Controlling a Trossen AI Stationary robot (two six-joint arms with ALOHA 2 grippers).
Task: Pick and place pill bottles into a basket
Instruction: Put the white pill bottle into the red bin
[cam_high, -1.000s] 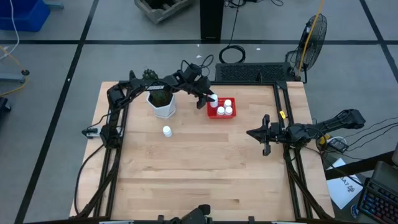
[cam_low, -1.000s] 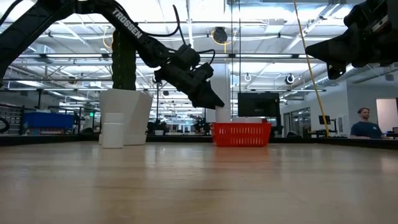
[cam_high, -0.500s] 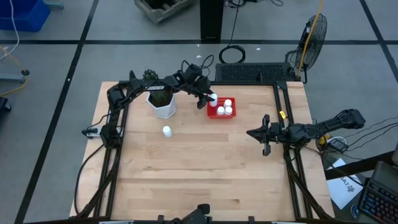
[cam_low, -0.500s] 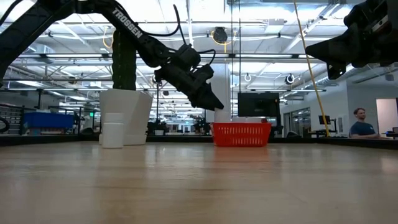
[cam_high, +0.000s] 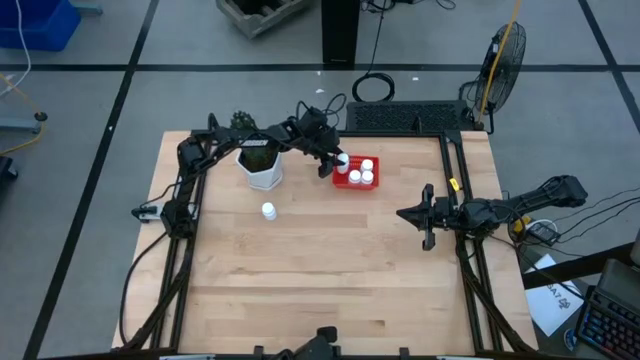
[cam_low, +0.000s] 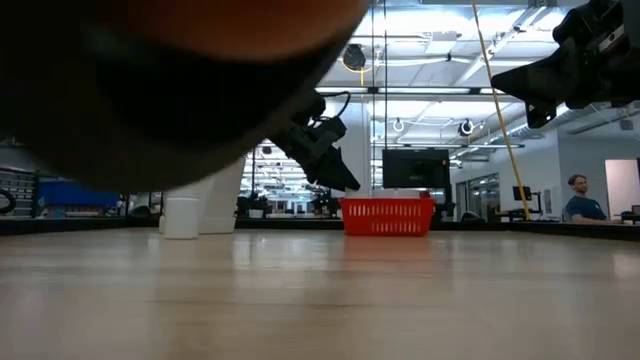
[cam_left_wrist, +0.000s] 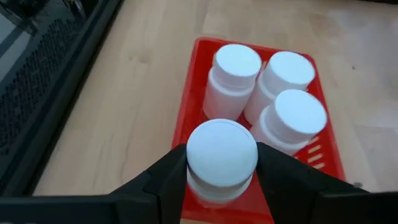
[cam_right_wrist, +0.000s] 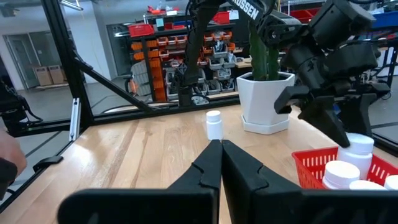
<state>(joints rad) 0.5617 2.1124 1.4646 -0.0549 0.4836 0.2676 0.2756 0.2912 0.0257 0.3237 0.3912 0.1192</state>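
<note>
The red basket (cam_high: 356, 174) stands on the table right of the white plant pot (cam_high: 262, 166) and holds three white pill bottles (cam_left_wrist: 283, 93). My left gripper (cam_high: 340, 160) is over the basket's left end, shut on a fourth pill bottle (cam_left_wrist: 222, 151). A fifth bottle (cam_high: 268, 210) stands upright on the table, nearer than the pot. My right gripper (cam_high: 427, 216) is shut and empty, held above the table's right side. My left gripper pinches the pill bottle between its two fingers (cam_left_wrist: 166, 177), one on each side of the body just under the cap (cam_left_wrist: 216, 188). The fingers slant down from the table's left. The bottle is upright over the basket's left end (cam_right_wrist: 356, 147); its foot is hidden.
A large dark blurred shape (cam_low: 150, 90) close to the low camera covers that view's upper left. A person (cam_low: 578, 198) stands beyond the table's right side. Bare wood (cam_high: 330, 270) fills the table's near half.
My left gripper has gone down a little toward the basket with the bottle, still shut on it. A dark blurred shape has come in front of the low camera.
</note>
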